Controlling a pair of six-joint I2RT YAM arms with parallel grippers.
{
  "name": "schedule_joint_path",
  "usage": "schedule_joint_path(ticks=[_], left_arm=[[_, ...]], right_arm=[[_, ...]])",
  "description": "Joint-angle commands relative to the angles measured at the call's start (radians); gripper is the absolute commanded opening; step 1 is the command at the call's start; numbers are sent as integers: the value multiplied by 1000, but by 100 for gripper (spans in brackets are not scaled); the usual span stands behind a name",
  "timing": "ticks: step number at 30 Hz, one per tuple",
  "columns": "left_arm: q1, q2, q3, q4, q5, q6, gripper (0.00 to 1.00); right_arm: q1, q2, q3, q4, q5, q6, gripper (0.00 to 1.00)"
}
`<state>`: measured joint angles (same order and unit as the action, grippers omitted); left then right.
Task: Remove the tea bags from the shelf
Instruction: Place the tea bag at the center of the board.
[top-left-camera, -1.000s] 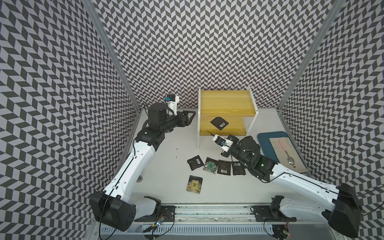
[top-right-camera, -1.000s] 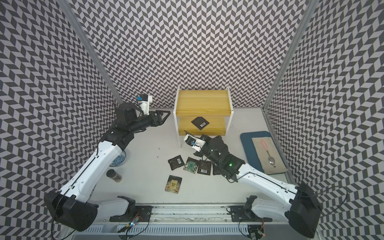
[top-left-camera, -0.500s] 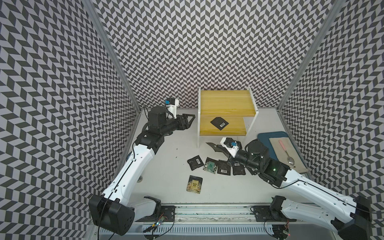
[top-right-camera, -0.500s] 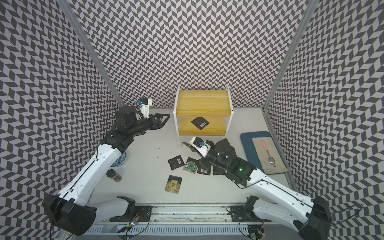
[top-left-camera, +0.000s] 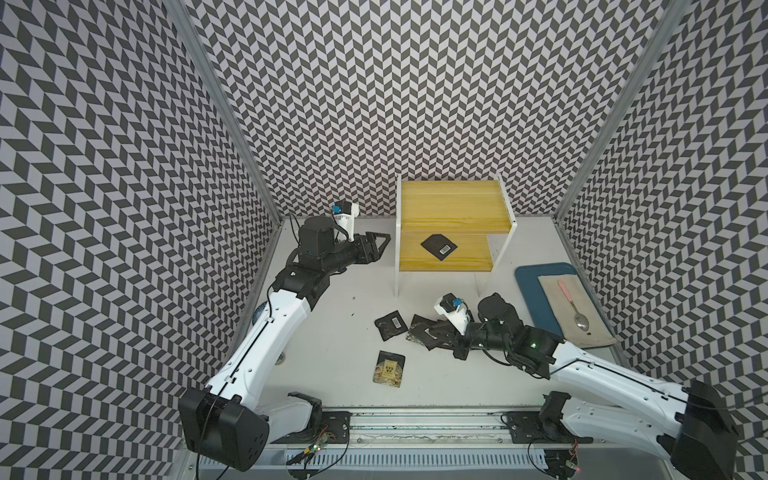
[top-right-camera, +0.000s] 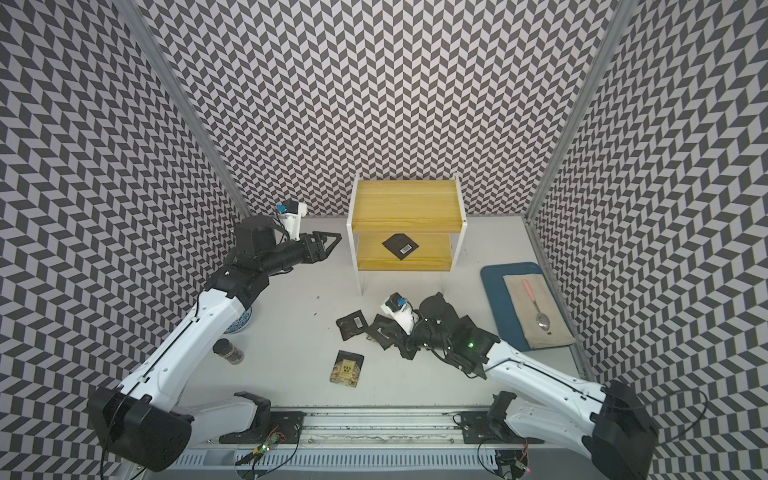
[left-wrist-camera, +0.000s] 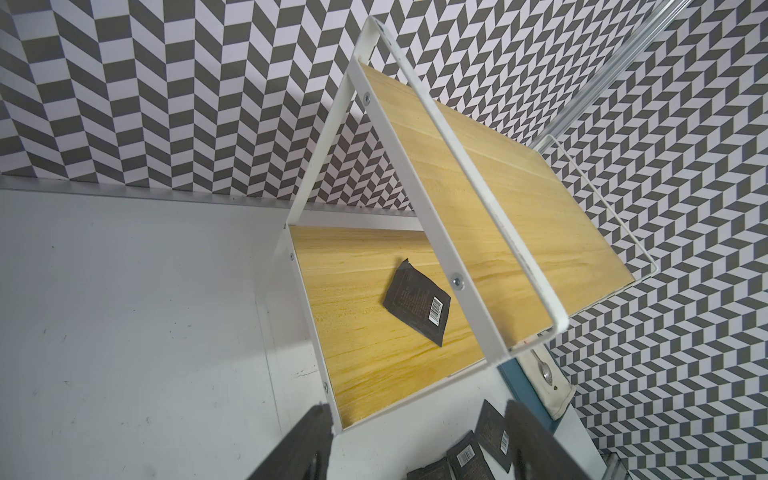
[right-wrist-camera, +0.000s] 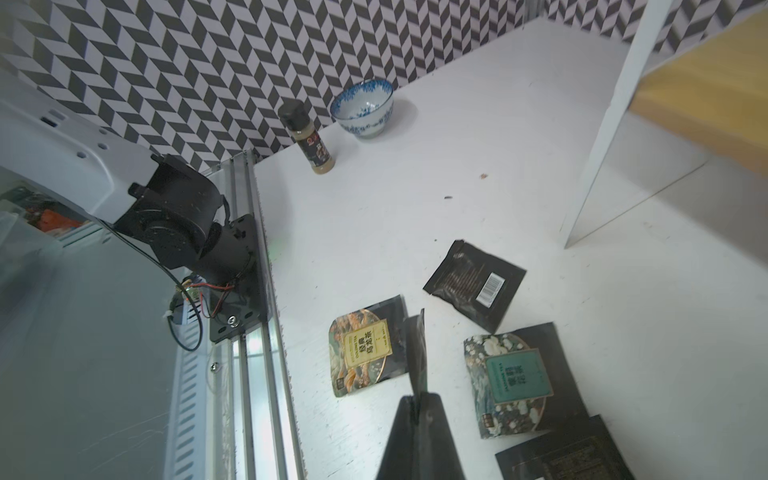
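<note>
While my right gripper (right-wrist-camera: 417, 401) is clamped on a thin black sachet (right-wrist-camera: 415, 353) held edge-on above the table (right-wrist-camera: 415, 166), 1 barcoded tea bag (top-left-camera: 439, 247) lies flat on the lower board of the shelf (top-left-camera: 453, 203). My left gripper (left-wrist-camera: 417, 415) hangs just beside the shelf's left side, jaws apart and empty. At least 4 loose tea bags (top-left-camera: 390, 325) lie on the table in front of the shelf.

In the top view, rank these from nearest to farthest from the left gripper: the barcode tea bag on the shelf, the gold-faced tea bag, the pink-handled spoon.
1. Barcode tea bag, on the shelf's lower board, just past the left gripper.
2. Gold-faced tea bag, alone on the table, toward the front.
3. Pink-handled spoon, far over on the right side.
</note>
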<state>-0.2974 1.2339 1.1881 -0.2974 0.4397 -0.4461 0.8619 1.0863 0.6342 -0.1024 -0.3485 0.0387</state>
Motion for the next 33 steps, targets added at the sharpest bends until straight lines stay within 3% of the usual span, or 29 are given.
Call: schedule_joint_path(ticks=[1,7,19,26,33], left_arm=[[6,-28,-12,24,8,-3,69],[6,-32,-23,26,8,-3,69],[6,-36,-28,19,-4,2,69],[6,-33,-27,19,-7,3,69],[6,-26,-19,13,-15,13,69]], right_arm=[[-4,78,52,-31,-90,54,0],[-33,236,102,-81,-209,50,0],[-99,420,167,-178,-370,-17,0],[-101,519,194,-201,-348,-34,0],[-127,527,201,-174,-310,-40,10]])
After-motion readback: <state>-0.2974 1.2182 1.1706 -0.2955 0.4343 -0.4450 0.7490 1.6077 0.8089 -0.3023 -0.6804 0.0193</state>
